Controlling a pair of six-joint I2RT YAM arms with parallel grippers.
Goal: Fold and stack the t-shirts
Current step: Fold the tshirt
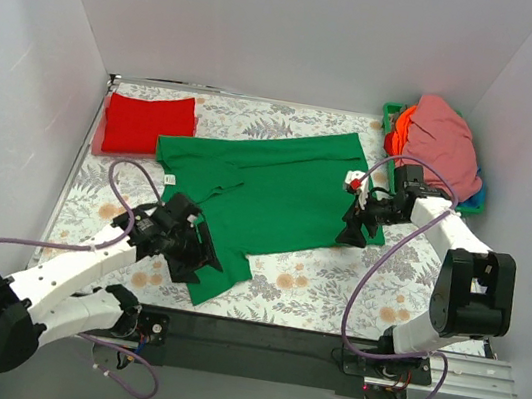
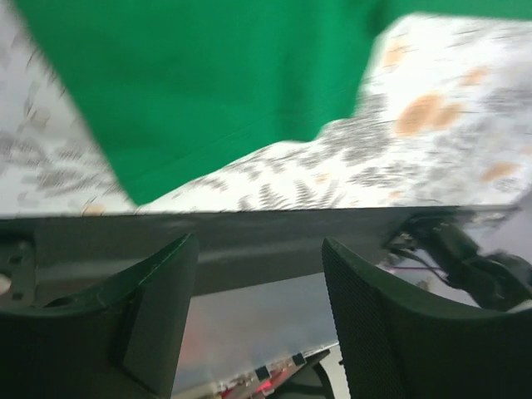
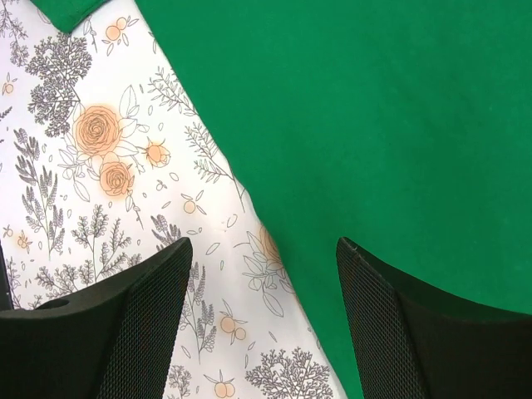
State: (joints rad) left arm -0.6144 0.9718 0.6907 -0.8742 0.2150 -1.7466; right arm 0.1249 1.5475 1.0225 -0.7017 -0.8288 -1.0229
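A large green t-shirt [image 1: 277,196] lies spread across the middle of the flowered table. A folded red t-shirt [image 1: 147,123] lies at the back left. A pink t-shirt [image 1: 447,142] and an orange one [image 1: 400,130] are heaped in the basket at the back right. My left gripper [image 1: 204,259] is open and empty at the shirt's near left corner; its wrist view shows the green cloth [image 2: 208,83] and is blurred. My right gripper [image 1: 354,229] is open and empty, straddling the shirt's near edge, with green cloth [image 3: 374,125] under one finger.
A green plastic basket [image 1: 393,111] stands at the back right corner under the heaped shirts. A dark rail [image 1: 254,337] runs along the table's near edge. White walls close in the table on three sides.
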